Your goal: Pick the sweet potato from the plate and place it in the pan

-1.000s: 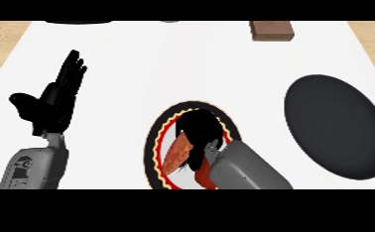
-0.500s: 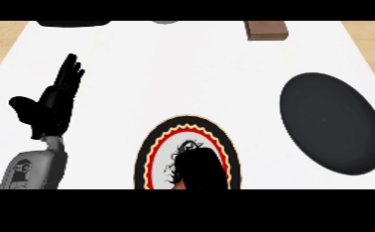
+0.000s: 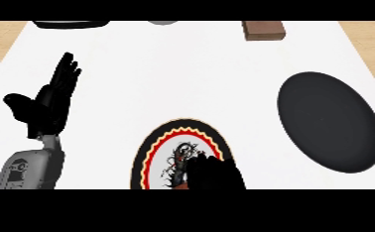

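While L hand (image 3: 47,102) rests fingers wide, R hand (image 3: 214,172) fingers over plate (image 3: 150,149), grip unclear.

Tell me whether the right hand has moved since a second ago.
Yes. The right hand has drawn back toward the view's lower edge over the plate; its forearm no longer shows.

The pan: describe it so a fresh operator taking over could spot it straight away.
Start from the white counter and look to its right side, past the patterned plate near the lower edge. The pan is the large dark oval lying flat there. Unlike the plate, with its red and yellow zigzag rim, it is plain black all over and holds nothing.
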### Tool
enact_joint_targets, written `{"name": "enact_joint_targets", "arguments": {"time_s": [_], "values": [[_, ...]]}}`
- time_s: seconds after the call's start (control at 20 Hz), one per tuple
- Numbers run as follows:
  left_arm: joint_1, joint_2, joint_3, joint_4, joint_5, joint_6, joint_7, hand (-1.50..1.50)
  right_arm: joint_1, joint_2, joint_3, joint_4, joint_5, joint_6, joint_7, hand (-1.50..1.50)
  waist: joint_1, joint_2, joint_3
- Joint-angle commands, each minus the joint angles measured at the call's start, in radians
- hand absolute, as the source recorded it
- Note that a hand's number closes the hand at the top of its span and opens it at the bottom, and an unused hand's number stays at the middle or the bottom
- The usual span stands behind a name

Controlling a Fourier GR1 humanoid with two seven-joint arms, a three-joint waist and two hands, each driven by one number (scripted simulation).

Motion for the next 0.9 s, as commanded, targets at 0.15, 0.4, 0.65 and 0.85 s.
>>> {"name": "enact_joint_targets", "arguments": {"time_s": [0.15, 0.4, 0.65, 0.85], "values": [[0.002, -0.020, -0.019, -0.052, -0.017, 0.029, 0.038, 0.00, 0.071, -0.040, -0.009, -0.351, 0.168, -0.013, 0.108, 1.50, 0.007, 0.004, 0.001], [-0.020, 0.015, 0.005, -0.007, 0.005, -0.015, 0.019, 0.00, 0.135, -0.083, -0.204, -0.532, 0.061, -0.033, 0.026, 1.50, 0.016, 0.014, 0.001], [-0.050, 0.024, 0.014, -0.003, 0.022, -0.034, 0.024, 0.00, 0.182, -0.070, -0.453, -0.518, -0.084, -0.159, -0.086, 1.50, 0.028, 0.020, 0.003], [-0.086, -0.001, -0.006, 0.000, -0.007, 0.007, 0.065, 0.00, 0.209, -0.138, -0.697, -0.470, -0.242, -0.163, -0.231, 1.50, 0.024, 0.020, 0.003]]}}
